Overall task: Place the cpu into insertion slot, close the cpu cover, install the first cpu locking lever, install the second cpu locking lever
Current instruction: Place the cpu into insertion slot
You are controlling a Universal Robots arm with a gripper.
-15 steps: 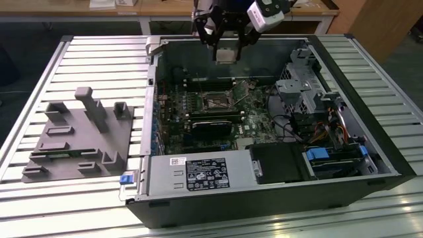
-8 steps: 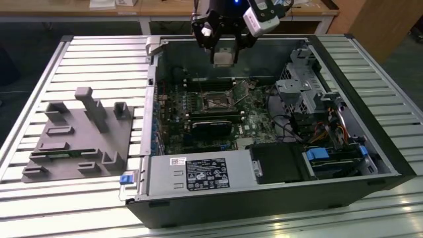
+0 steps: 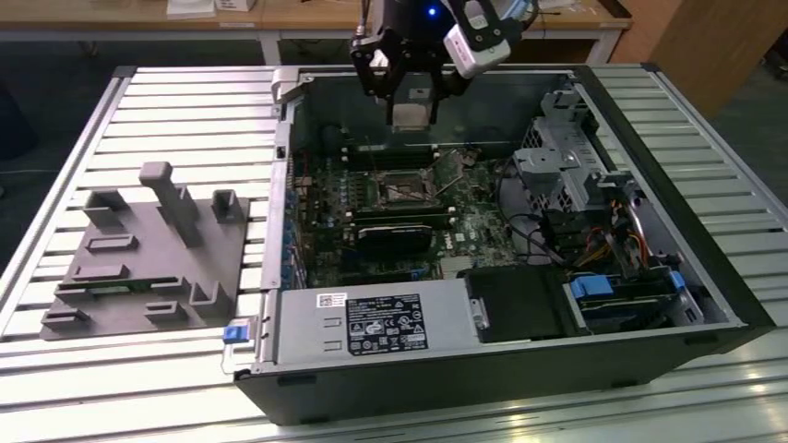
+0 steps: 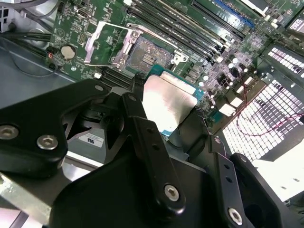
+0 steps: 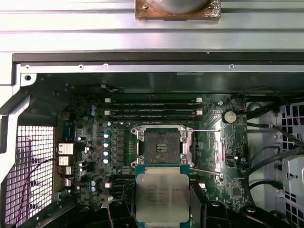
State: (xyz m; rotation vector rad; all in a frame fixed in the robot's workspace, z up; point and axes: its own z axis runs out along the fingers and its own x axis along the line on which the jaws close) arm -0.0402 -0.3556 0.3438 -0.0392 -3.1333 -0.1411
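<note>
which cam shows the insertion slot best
The first wrist view: the insertion slot faces it squarely, uncovered, dark centre plain. The second wrist view shows it obliquely beyond the cpu. The exterior view shows it small inside the case.

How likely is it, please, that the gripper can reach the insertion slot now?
Probably yes: the cpu cover is swung open, the insertion slot lies bare, and nothing sits between it and the gripper holding the cpu.
</note>
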